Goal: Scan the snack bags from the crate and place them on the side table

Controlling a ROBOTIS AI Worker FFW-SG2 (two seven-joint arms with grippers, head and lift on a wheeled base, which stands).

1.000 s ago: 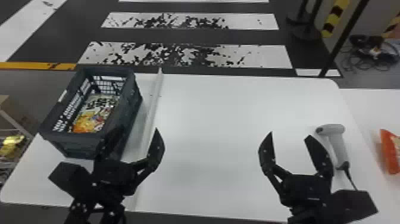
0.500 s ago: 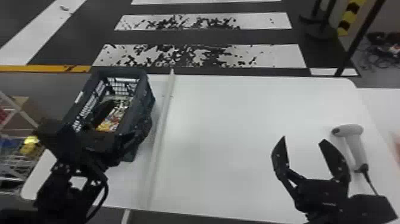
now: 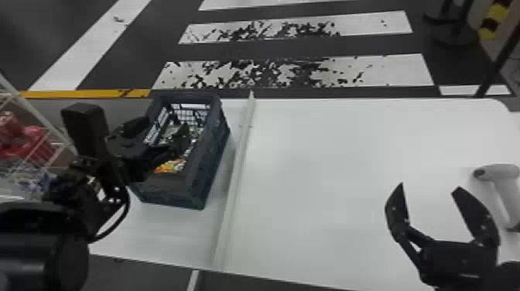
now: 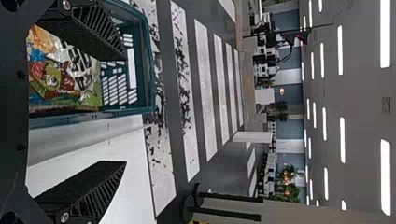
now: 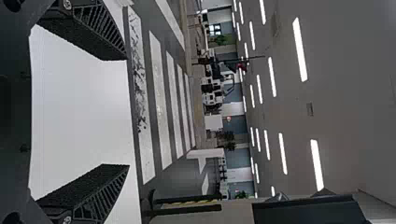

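head view: left gripper at the crate, right gripper over table (both jaws spread)

Okay, my count: one worktop, one crate, one rail just right of the crate, one scanner farther right, left gripper plus right gripper makes two, snack bags inside the crate too jumbled to count.

Left arm: was black, with a rounded housing.
Cable: was black and curved.
Right claw: had two black, tapering fingers.
Finger flank: was ribbed.
Screw: was silvery.
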